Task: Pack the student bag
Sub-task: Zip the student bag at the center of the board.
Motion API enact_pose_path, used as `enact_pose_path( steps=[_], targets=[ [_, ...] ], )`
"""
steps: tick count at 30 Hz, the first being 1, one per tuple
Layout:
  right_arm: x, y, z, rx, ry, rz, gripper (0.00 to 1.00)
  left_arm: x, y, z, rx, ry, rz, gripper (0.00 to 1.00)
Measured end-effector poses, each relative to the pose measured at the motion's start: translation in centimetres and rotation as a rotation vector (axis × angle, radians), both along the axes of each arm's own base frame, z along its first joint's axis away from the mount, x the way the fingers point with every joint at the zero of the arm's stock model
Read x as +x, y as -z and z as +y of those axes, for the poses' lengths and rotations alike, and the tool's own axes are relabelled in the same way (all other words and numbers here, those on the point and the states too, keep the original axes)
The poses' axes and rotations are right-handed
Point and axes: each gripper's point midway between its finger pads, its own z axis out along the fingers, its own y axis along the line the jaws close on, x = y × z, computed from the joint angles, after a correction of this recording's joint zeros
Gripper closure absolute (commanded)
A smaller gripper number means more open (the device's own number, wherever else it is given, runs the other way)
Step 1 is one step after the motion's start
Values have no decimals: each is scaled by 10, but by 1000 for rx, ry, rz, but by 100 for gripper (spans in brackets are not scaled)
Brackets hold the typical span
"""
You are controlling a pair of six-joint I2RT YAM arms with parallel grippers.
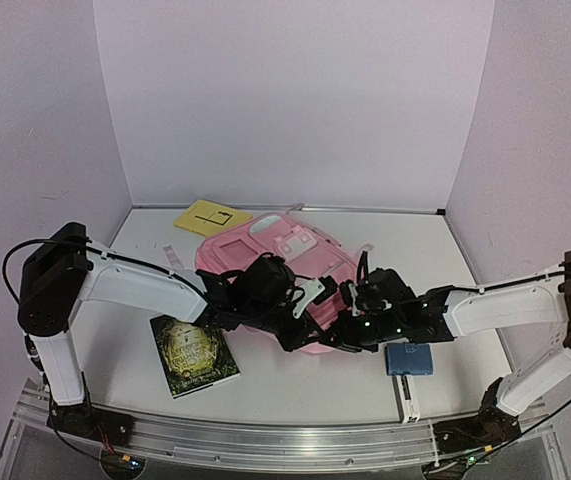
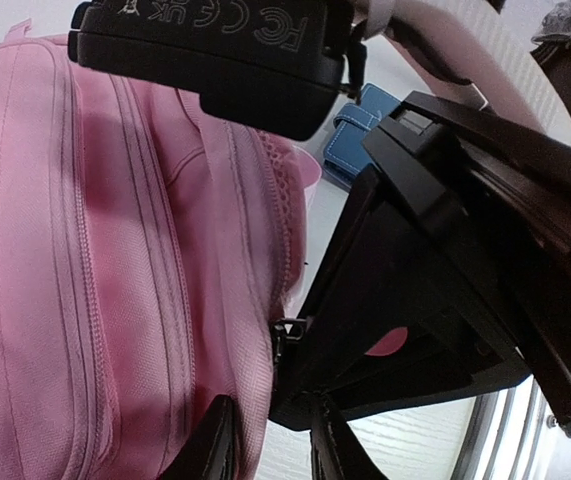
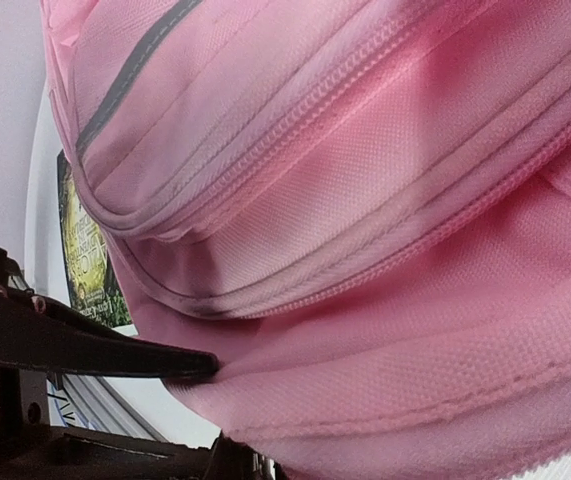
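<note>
Right tool (image 3: 223,410): pinching pink fabric student bag (image 3: 365,200).
Left tool (image 2: 273,440): narrowly spread astride six-o'clock edge.
Risk: fabric may be pulled free by opposing tugs.

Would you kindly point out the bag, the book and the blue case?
bag (image 1: 240,250), top view, far pink panel.
book (image 1: 194,357), top view, middle of cover.
blue case (image 1: 410,359), top view, top face.

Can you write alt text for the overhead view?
Two white robot arms reach in from either side, left gripper and right gripper meeting at the near edge of a pink backpack on a white table. A green book lies front left, a blue case front right, a yellow card behind the bag.
</note>
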Motion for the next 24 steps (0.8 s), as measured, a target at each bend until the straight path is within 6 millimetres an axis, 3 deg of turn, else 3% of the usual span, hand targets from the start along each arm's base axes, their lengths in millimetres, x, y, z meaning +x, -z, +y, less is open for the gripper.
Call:
enact_pose_path(
  steps=[2,4,16,24],
  targets=[
    [1,0,-1,-3,4,-2,100,1,0,0,3,-4,-6,93],
    [1,1,-2,-6,9,0,100,5,1,2,9,-22,-17,99],
    [13,-2,-19,35,22,58,100,12,8,12,24,-92,-85,100],
    [30,-4,-43,75,-14,95,100,13,12,44,87,-168,-139,100]
  ],
)
